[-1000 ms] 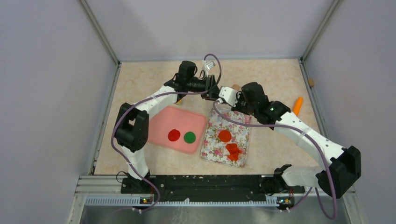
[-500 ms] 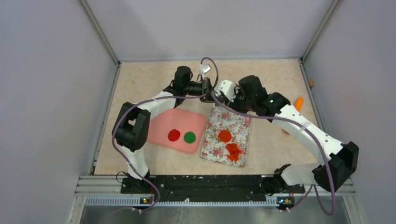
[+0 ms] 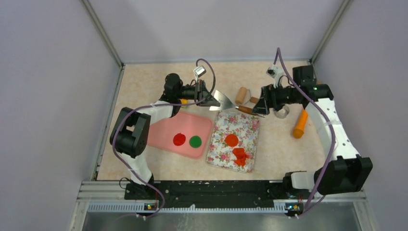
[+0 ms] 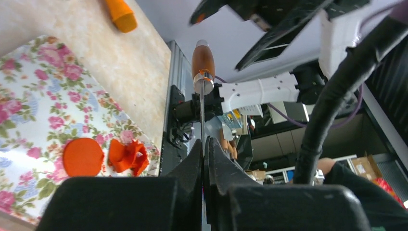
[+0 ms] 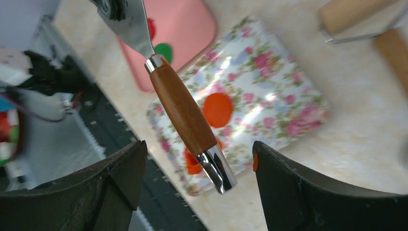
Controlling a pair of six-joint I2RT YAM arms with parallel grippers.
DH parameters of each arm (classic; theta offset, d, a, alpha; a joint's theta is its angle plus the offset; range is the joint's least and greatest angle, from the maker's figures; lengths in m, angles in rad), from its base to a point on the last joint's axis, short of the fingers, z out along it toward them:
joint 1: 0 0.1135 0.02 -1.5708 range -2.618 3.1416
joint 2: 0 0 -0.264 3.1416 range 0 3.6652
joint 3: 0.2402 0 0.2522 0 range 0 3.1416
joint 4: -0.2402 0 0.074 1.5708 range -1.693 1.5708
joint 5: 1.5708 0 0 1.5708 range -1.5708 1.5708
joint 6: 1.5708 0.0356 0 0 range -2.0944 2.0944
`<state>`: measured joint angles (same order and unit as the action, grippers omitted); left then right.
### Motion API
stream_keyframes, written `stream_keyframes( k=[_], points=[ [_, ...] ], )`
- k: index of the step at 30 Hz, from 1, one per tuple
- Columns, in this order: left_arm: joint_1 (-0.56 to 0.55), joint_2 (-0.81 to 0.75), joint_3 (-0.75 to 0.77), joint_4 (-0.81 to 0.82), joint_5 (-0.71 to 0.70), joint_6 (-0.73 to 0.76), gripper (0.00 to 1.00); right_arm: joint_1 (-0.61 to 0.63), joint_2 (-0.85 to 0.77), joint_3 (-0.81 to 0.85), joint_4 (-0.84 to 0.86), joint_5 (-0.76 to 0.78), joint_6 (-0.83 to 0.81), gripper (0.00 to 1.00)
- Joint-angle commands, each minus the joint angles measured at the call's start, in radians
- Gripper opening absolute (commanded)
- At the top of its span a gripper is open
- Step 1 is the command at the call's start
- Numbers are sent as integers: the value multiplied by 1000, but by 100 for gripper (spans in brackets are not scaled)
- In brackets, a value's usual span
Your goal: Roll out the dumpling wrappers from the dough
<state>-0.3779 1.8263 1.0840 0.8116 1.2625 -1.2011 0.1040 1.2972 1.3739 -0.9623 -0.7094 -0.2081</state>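
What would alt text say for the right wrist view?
A wooden-handled scraper hangs between the right gripper's open fingers, its blade pinched by the left gripper. Below lie a floral mat with an orange disc and a pink tray.

The beige table (image 3: 144,82) bears pink tray (image 3: 192,124), floral mat (image 3: 240,127), orange stick (image 3: 300,124), wooden roller (image 3: 240,93).

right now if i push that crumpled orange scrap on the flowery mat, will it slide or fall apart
Probably soft and light: the scrap is thin, crumpled and ragged-edged, so it would likely bend or tear rather than slide whole. It may also cling to the floral mat, which looks thin enough to shift with a push.
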Motion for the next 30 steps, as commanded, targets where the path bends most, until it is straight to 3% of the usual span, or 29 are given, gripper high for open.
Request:
stream_keyframes(
  k=[1, 5, 10, 16, 22, 24, 25, 27, 28, 30],
  points=[
    [-6, -87, -15, 194, 69, -103, 0, -35, 10, -121, 36, -371, 162, 81],
    [-5, -84, -11, 183, 57, -117, 0, -38, 7, -210, 181, -491, 328, 76],
    [-4, -61, -2, 183, 43, -132, 0, -37, 13, -236, 202, -522, 351, 68],
    [-4, -47, 7, 137, 31, -103, 0, -37, -5, -282, 289, -558, 443, 50],
    [-4, -41, 15, 83, 31, -70, 0, -48, 8, -299, 334, -544, 488, 28],
    [-6, -42, 19, 29, 30, -41, 0, -57, 20, -300, 341, -546, 492, 6],
    [-4, -43, 21, -4, 29, -16, 4, -61, 24, -300, 338, -543, 490, 0],
    [1, -54, 28, -102, 32, 100, 38, -70, 33, -297, 314, -543, 470, 0],
    [8, -64, 29, -175, 18, 172, 49, -71, 34, -297, 295, -540, 455, 0],
    [41, -119, 49, -442, -41, 402, 59, -72, 37, -293, 239, -515, 396, 0]
  ],
)
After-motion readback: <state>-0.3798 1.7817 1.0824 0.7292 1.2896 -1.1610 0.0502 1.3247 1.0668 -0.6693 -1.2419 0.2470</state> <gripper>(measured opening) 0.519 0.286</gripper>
